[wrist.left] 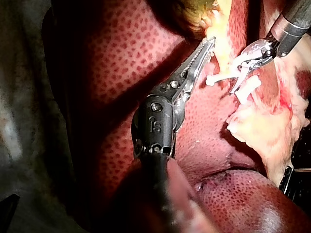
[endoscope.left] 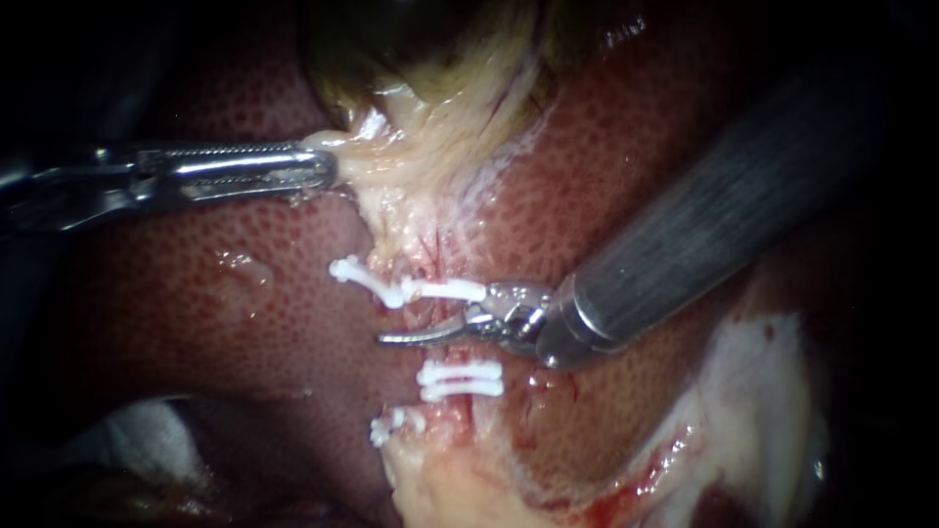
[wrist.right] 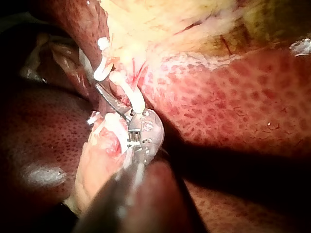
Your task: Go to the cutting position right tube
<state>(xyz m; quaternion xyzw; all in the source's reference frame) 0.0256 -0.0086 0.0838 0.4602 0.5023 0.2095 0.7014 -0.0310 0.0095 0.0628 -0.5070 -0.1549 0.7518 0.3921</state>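
Two instruments lie over the liver [endoscope.left: 196, 293]: the left instrument [endoscope.left: 328, 168] clamps pale tissue [endoscope.left: 411, 156]; the right instrument [endoscope.left: 421, 335], blades open, sits between white clips [endoscope.left: 445, 290].

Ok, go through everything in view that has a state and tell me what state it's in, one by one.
Left instrument: jaws shut on pale tissue below the gallbladder.
Right instrument: tip lies between the upper clip and the lower clips.
Upper clip: closed on the tissue.
Lower clips: closed, two side by side and a third further down to the left.
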